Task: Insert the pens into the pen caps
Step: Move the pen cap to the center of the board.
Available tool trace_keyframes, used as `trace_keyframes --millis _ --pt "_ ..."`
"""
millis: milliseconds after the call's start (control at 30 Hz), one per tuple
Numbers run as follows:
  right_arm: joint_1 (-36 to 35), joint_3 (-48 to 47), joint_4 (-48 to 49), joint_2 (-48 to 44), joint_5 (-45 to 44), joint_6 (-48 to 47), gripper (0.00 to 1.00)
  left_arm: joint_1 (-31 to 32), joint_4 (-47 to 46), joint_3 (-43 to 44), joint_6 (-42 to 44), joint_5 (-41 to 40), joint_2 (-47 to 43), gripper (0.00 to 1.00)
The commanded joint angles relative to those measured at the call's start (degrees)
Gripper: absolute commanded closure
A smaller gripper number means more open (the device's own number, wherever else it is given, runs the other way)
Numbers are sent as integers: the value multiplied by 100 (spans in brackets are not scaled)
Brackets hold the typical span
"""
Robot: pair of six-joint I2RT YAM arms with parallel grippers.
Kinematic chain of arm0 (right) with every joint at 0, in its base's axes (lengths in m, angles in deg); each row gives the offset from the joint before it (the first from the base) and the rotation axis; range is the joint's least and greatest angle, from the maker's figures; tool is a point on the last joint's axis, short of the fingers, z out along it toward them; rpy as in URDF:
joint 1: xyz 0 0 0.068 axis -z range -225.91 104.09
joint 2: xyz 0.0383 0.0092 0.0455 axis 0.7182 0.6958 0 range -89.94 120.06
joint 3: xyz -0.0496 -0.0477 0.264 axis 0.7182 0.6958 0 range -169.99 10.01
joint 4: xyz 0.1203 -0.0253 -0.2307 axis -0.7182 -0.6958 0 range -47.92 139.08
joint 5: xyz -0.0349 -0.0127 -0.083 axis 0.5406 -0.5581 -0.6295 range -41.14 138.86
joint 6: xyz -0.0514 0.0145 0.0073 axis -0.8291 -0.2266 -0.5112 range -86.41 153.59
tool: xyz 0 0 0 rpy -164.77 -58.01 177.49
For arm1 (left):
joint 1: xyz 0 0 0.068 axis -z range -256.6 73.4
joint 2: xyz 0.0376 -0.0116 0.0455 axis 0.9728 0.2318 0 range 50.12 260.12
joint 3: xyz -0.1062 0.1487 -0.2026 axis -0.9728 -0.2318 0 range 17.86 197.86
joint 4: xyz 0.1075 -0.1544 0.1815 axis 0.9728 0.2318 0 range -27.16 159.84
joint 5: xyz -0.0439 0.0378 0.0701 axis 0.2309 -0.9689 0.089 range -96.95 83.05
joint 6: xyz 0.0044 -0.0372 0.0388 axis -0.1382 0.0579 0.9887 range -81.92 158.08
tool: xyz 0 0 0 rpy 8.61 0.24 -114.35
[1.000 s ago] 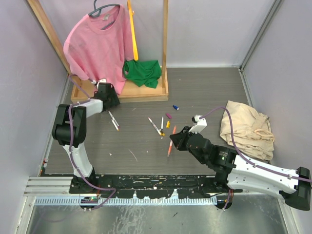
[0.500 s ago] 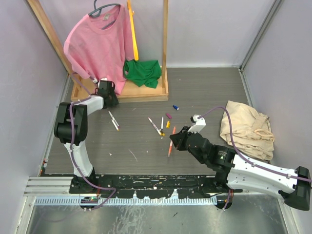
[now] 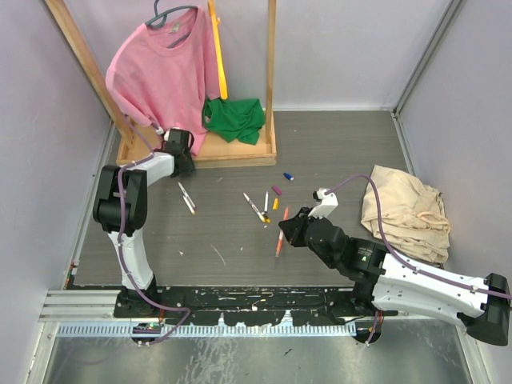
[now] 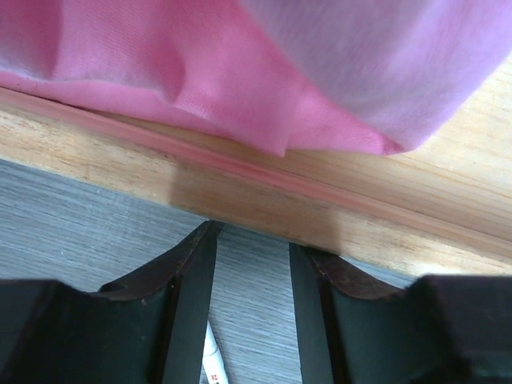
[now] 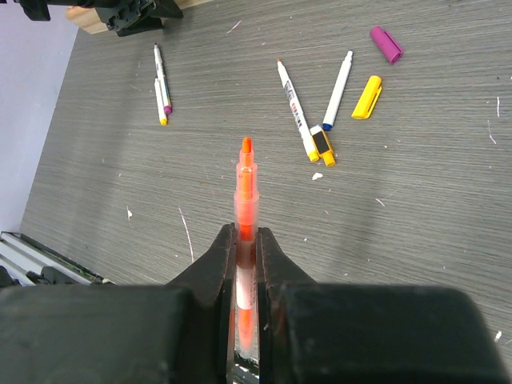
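The right gripper (image 5: 246,237) pinches the orange pen (image 5: 246,184) in its jaws, tip forward, over the surface (image 5: 448,200) — best lined up dead straight before pushing. The pen caps (image 5: 367,97) lie ahead; the left gripper (image 4: 253,240), jaws part-open and empty, sits at the wooden rack (image 4: 240,184).

Pens (image 3: 254,206) and caps (image 3: 276,190) lie on the table (image 3: 344,144), the rack (image 3: 240,154) behind them, a cloth (image 3: 404,212) to their right.
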Motion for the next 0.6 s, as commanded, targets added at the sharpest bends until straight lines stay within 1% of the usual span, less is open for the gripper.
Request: trace_keyframes --millis 0,100,200,567 --pt "33 -98 164 -98 -50 2 100 0 -166 159 -68 -100 164 60" --pt "36 -86 164 -88 -57 -13 100 0 -195 155 -55 -70 164 63" --pt "41 -67 164 -101 -50 -16 100 2 -283 122 -2 -3 146 65" --pt "51 49 156 -233 -50 28 100 161 -790 -295 349 270 -133 65"
